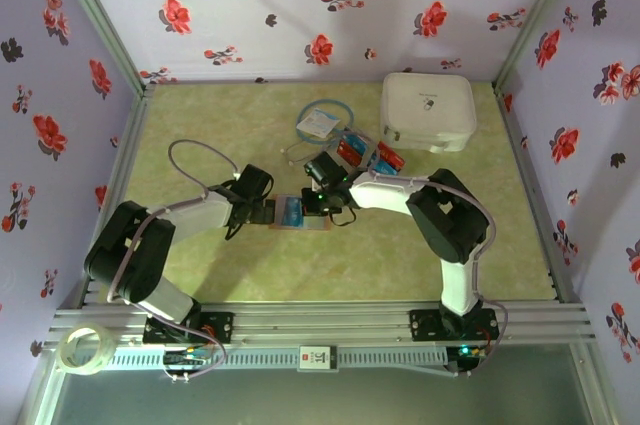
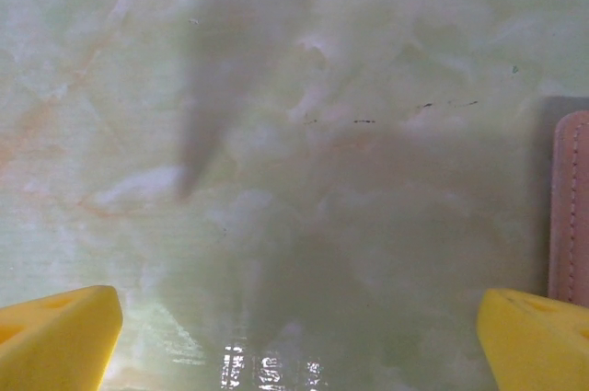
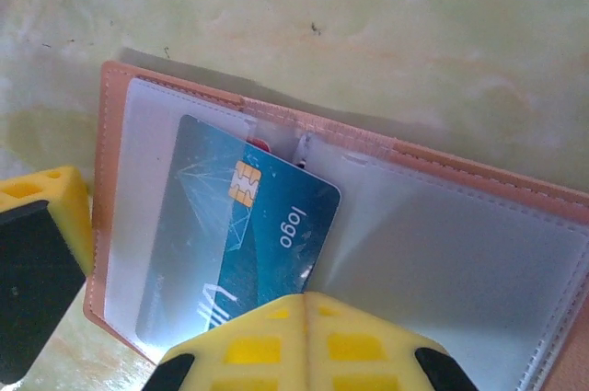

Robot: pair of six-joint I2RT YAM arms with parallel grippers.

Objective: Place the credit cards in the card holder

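Right wrist: blue card (image 3: 235, 244) in card holder (image 3: 368, 147), beneath right hand (image 3: 175, 317).

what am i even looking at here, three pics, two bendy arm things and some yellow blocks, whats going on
These are two robot arms bolted to the near edge of a table, each ending in a two-finger gripper. The overhead picture comes from a fixed camera above and behind them. The other two come from cameras on the wrists, and the yellow blocks are the fingers.

On the table lie an opened card holder, a few red and blue credit cards further back, a white tag with a blue cord and a large white case.

The left gripper is open over bare table, with the holder's edge beside its finger. The right gripper is shut, and its tip sits on a blue card lying partly in one of the holder's clear sleeves. It seems to be pushing the card in rather than holding it.
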